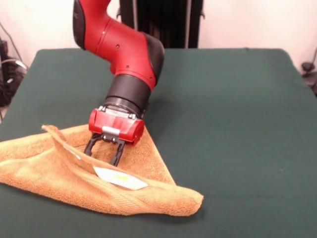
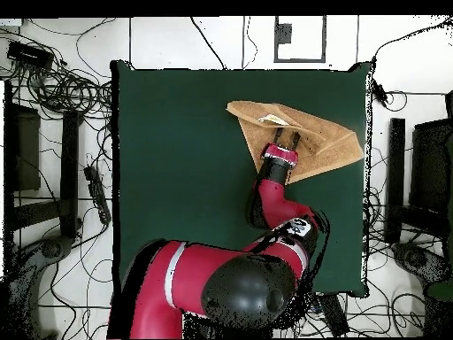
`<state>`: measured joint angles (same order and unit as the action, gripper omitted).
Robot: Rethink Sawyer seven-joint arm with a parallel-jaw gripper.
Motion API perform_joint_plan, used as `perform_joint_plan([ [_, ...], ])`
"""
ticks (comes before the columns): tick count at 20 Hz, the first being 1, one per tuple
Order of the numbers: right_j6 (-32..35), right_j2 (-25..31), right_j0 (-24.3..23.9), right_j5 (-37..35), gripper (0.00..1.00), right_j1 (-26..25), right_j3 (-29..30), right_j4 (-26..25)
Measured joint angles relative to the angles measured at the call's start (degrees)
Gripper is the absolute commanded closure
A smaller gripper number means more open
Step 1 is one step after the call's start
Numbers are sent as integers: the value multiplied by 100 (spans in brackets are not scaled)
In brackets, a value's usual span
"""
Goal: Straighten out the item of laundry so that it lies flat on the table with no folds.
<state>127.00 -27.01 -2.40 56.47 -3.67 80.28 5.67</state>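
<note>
claw (image 1: 103,150) spread, tips down on the folded towel (image 1: 59,173), its raised edge and label (image 1: 120,178) just in front.

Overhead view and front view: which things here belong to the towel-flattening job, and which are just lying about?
Job:
- towel, folded and bunched, white label showing
- green table
- claw, open, down at the towel's raised fold

Lying about:
- cables on the floor around the table
- black equipment beside the table

Towel (image 1: 64,176) on table (image 1: 233,124) near corner; pincer (image 1: 103,151) over towel's middle.
</note>
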Motion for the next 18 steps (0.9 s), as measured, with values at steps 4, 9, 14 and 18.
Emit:
perform_joint_plan([
  [4, 0, -63, -1, 1, 0, -85, -118, 35],
  [9, -1, -45, -79, -304, 0, -175, -403, -213],
  [14, -1, 110, -259, -999, 0, 117, -584, -870],
  [18, -1, 189, -278, -1516, 0, 328, -616, -1024],
])
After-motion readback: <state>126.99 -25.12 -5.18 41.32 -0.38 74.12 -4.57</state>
